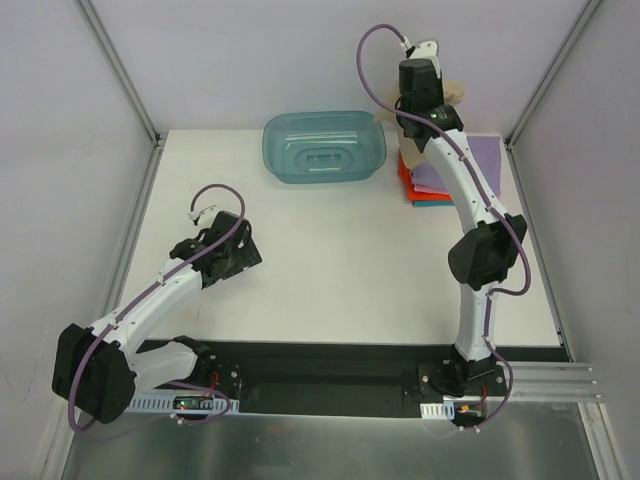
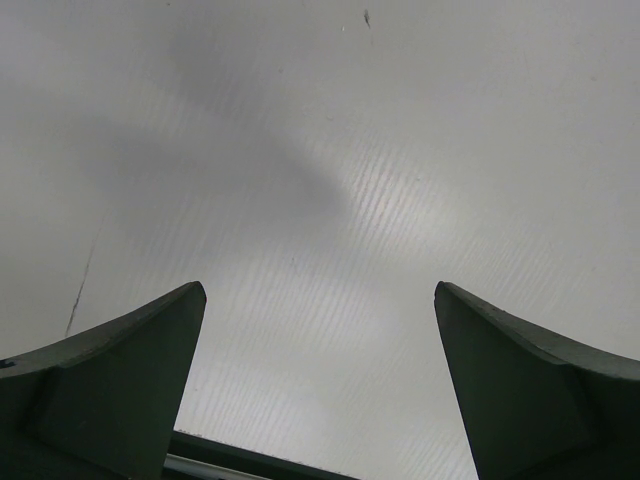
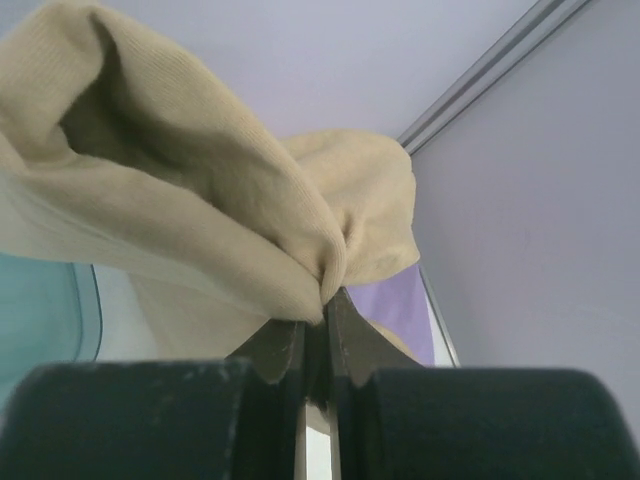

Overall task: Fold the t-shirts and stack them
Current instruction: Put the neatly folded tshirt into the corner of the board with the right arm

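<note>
My right gripper [image 3: 325, 305] is shut on a bunched fold of the tan-beige t-shirt [image 3: 200, 190] and holds it up at the table's far right. In the top view only a bit of that shirt [image 1: 460, 92] shows behind the right gripper [image 1: 418, 80]. Below it lies a stack of folded t-shirts with a lilac one [image 1: 445, 170] on top, also seen in the right wrist view [image 3: 400, 305], and orange-red [image 1: 405, 178] and teal [image 1: 432, 202] edges under it. My left gripper [image 2: 320, 300] is open and empty over bare table at the left [image 1: 225, 245].
A translucent teal plastic tub [image 1: 323, 147] stands at the table's far middle, just left of the shirt stack. Grey enclosure walls with metal rails close in the table on the left, right and back.
</note>
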Robot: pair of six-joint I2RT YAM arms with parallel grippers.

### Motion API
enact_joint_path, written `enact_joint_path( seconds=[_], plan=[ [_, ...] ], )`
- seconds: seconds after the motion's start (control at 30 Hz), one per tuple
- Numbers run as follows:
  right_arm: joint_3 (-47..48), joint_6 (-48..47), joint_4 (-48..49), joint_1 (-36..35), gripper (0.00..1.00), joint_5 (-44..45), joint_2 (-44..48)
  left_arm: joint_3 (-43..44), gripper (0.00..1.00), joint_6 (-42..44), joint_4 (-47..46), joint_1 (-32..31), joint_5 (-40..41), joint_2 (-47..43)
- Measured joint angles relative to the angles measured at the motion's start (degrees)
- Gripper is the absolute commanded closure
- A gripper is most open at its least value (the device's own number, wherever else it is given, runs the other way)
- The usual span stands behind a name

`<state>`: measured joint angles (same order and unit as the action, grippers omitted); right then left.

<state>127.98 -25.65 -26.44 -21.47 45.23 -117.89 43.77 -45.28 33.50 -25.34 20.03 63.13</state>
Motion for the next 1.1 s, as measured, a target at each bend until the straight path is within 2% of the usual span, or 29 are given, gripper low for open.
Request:
enact_joint_path(
  seconds=[0.23,0.57,0.67,0.77,0.87,0.9,0.97,1.0,1.1],
  plan=[
    [1.36,6.73,-2.21,5.25,0.99,-5.86,-2.01,1.77,0.01,0.55,-0.02,0.33,-0.04,2.16],
    [2.01,16.15,-6.78,16.48,0.99,-12.46,-9.38,3.54,0.01,1.01,-0.02,0.48,-1.11,6.27],
    [2.91,18.1,-7.3,19.39,0.93,-13.88,-11.52,3.96,0.01,0.98,-0.02,0.7,-1.73,6.93],
    [3.23,19.8,-7.37,21.97,0.84,-15.58,-13.29,4.48,0.01,0.98,0.0,0.7,-2.03,7.85],
    [3.23,21.07,-7.43,23.85,0.68,-17.09,-14.78,5.14,0.01,0.98,-0.02,0.7,-2.45,8.81],
    [3.23,21.44,-7.45,24.28,0.48,-17.42,-15.08,5.35,0.01,0.98,-0.02,0.7,-2.67,9.05],
    [3.23,22.38,-7.41,25.31,0.19,-18.64,-15.76,5.79,0.01,0.98,-0.02,0.7,-3.06,9.42],
    [3.23,22.29,-7.5,25.97,0.01,-20.0,-15.96,6.05,0.01,0.98,0.0,0.7,-3.17,9.64],
    [3.23,23.15,-7.61,27.54,0.03,-23.67,-16.02,6.69,0.01,1.03,-0.02,0.7,-3.39,9.92]
  ],
)
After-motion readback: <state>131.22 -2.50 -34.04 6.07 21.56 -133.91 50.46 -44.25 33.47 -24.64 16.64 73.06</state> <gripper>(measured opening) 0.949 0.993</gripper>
